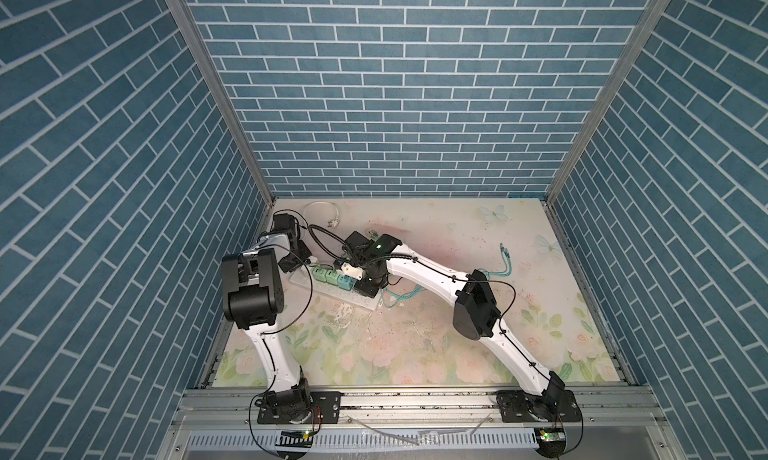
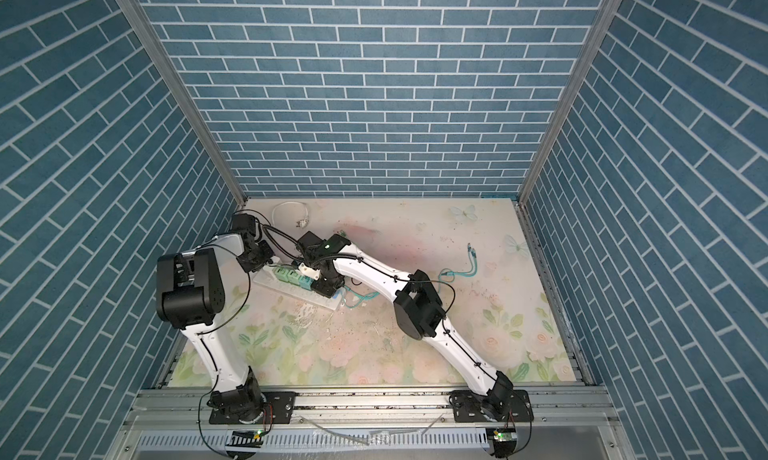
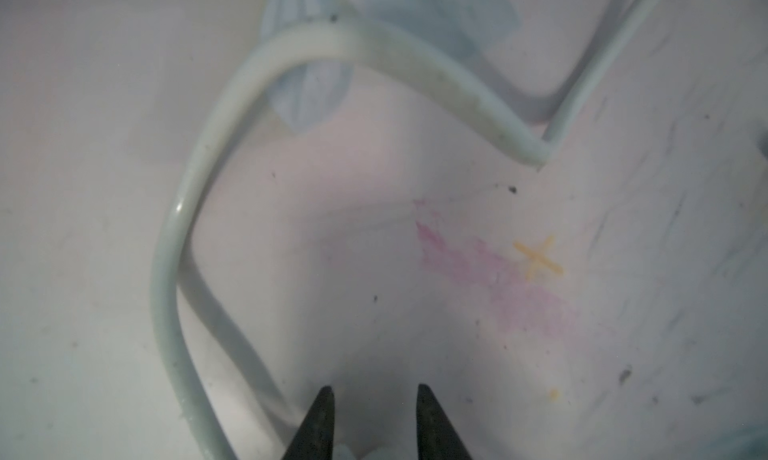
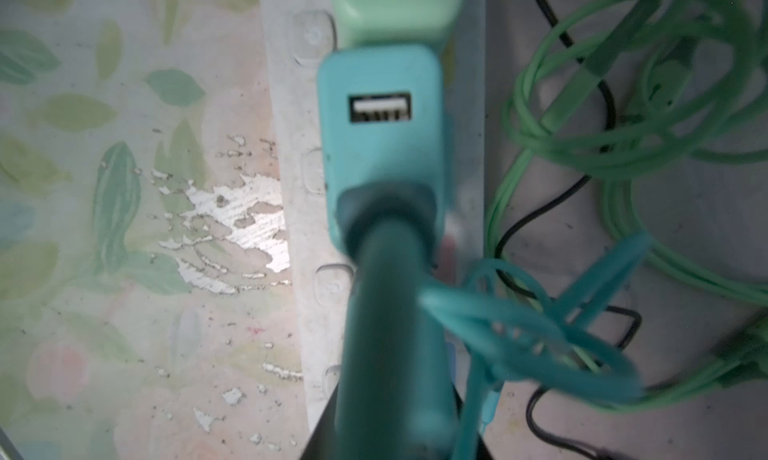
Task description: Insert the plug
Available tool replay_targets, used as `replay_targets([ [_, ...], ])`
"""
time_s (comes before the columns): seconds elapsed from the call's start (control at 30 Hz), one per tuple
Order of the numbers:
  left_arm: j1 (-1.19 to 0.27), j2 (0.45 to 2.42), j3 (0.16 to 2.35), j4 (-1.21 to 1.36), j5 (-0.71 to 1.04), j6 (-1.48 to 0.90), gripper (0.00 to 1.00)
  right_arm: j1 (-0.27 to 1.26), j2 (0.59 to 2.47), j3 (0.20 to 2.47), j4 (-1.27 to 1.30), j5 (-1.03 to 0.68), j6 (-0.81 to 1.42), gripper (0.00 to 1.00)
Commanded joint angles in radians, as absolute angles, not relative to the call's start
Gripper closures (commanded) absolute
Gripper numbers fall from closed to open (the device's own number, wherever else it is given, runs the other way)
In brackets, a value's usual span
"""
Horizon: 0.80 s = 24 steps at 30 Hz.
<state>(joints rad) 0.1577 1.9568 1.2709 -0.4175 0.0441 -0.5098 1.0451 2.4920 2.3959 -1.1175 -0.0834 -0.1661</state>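
A white power strip [image 1: 358, 300] [image 2: 321, 302] lies at the mat's left with green and teal chargers plugged in. In the right wrist view the teal plug [image 4: 388, 312] is held by my right gripper [image 4: 390, 431], shut on its body. Its nose sits at the lower port of the teal charger [image 4: 380, 146]. The upper USB port [image 4: 380, 107] is empty. In both top views my right gripper [image 1: 368, 287] [image 2: 326, 289] hangs over the strip. My left gripper [image 1: 296, 268] [image 2: 255, 266] [image 3: 375, 395] is at the strip's left end, shut on something pale.
The strip's white cable [image 3: 166, 270] loops beside the left fingers and on to the back left corner [image 1: 320, 206]. A tangle of green cable [image 4: 582, 125] and a thin black wire [image 4: 540, 212] lie beside the strip. Teal cable ends [image 1: 505, 266] trail to the right.
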Motion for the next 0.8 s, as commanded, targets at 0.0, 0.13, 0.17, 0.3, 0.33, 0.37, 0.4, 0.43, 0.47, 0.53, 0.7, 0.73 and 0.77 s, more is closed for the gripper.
replay_targets([
  [0.0, 0.077, 1.928, 1.201, -0.489, 0.128, -0.547, 0.67, 1.041, 2.472, 2.33, -1.143, -0.077, -0.196, 1.0],
  [0.13, 0.005, 1.891, 1.141, -0.456, 0.136, -0.575, 0.67, 1.045, 2.442, 2.26, -1.152, -0.054, -0.204, 1.0],
  [0.17, -0.002, 1.884, 1.126, -0.447, 0.14, -0.578, 0.67, 1.045, 2.436, 2.243, -1.152, -0.052, -0.202, 1.0],
  [0.3, -0.008, 1.849, 1.086, -0.436, 0.135, -0.578, 0.67, 1.058, 2.421, 2.185, -1.136, -0.02, -0.169, 1.0],
  [0.33, -0.008, 1.841, 1.08, -0.435, 0.135, -0.576, 0.67, 1.064, 2.415, 2.165, -1.128, -0.014, -0.156, 1.0],
  [0.37, -0.008, 1.833, 1.074, -0.433, 0.136, -0.576, 0.67, 1.068, 2.416, 2.154, -1.124, -0.008, -0.142, 1.0],
  [0.4, -0.008, 1.824, 1.067, -0.426, 0.142, -0.577, 0.67, 1.073, 2.419, 2.145, -1.122, -0.001, -0.126, 1.0],
  [0.43, -0.008, 1.816, 1.059, -0.419, 0.149, -0.577, 0.67, 1.081, 2.421, 2.134, -1.118, 0.007, -0.109, 1.0],
  [0.47, -0.008, 1.81, 1.053, -0.417, 0.147, -0.577, 0.67, 1.089, 2.427, 2.125, -1.11, 0.028, -0.09, 1.0],
  [0.53, -0.008, 1.801, 1.051, -0.417, 0.152, -0.568, 0.67, 1.101, 2.438, 2.11, -1.105, 0.042, -0.061, 1.0],
  [0.7, -0.006, 1.764, 1.042, -0.413, 0.154, -0.559, 0.66, 1.117, 2.482, 2.144, -1.129, 0.096, 0.002, 1.0],
  [0.73, -0.006, 1.759, 1.043, -0.414, 0.154, -0.557, 0.66, 1.119, 2.501, 2.174, -1.158, 0.112, 0.006, 1.0],
  [0.77, -0.006, 1.755, 1.045, -0.416, 0.154, -0.556, 0.66, 1.121, 2.524, 2.207, -1.189, 0.117, 0.001, 1.0],
])
